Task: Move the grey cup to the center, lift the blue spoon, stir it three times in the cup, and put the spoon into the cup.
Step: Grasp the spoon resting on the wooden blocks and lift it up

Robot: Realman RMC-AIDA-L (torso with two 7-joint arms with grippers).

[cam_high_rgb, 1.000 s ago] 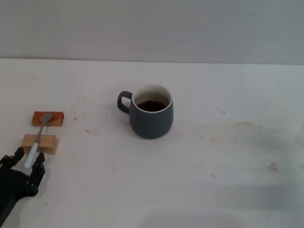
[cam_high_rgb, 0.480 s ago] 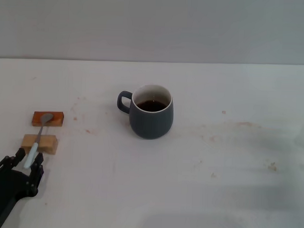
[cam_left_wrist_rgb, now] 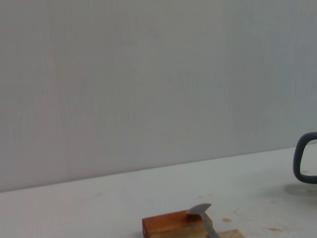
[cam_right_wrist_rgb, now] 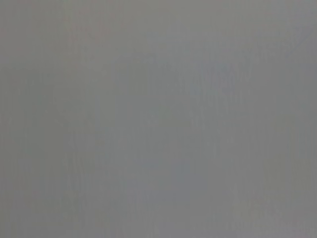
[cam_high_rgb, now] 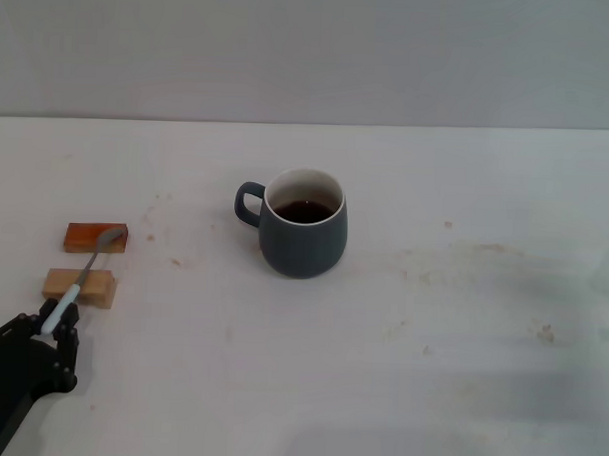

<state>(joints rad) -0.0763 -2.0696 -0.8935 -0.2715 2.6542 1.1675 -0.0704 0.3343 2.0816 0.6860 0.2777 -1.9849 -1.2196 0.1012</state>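
Note:
The grey cup point(cam_high_rgb: 302, 238) stands upright mid-table with dark liquid inside, its handle pointing to the robot's left. The handle alone shows in the left wrist view point(cam_left_wrist_rgb: 303, 158). The blue spoon point(cam_high_rgb: 84, 273) slants from my left gripper point(cam_high_rgb: 53, 322) up across the tan block. Its metal bowl hangs at the right end of the orange block and also shows in the left wrist view point(cam_left_wrist_rgb: 200, 211). My left gripper is at the near left of the table, shut on the pale handle end. My right gripper is out of view.
An orange wooden block point(cam_high_rgb: 88, 237) and a tan wooden block point(cam_high_rgb: 79, 286) lie one behind the other at the left, under the spoon. The orange block also shows in the left wrist view point(cam_left_wrist_rgb: 168, 224). The white table point(cam_high_rgb: 461, 324) has faint stains at the right.
My left gripper's fingers have closed on the spoon's handle. The spoon has swung, its bowl shifting right toward the end of the orange block and rising slightly.

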